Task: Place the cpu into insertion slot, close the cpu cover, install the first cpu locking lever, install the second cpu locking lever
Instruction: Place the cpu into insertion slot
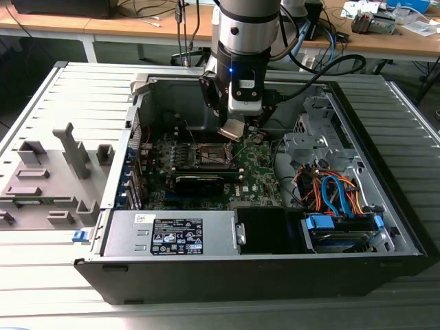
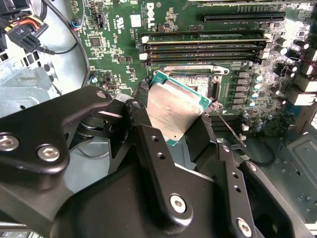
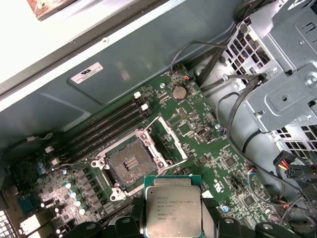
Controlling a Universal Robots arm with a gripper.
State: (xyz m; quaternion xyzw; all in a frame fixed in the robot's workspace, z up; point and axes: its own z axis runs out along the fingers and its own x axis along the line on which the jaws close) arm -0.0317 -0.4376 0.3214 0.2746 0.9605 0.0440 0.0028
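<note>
Hand [image 2: 173,130] clamped on the tilted cpu [image 3: 173,206] hovers near the exposed insertion slot [image 3: 130,163] below it; placement, the first step, calls for levelling and squaring the chip.

We see a grey slatted worktable [image 1: 405,137] spreading out below and around the pincer [image 1: 234,132]. Well beyond the pincer, wooden desks [image 1: 124,26] carry loose cables [image 1: 141,9].

Open computer case [image 1: 261,278] laid on slatted counter [image 1: 412,137]; green motherboard [image 1: 260,180], power supply [image 1: 172,234], orange-blue cables [image 1: 335,192] seen inside; grey fixtures [image 1: 72,148] placed toward the exterior view's left.
</note>
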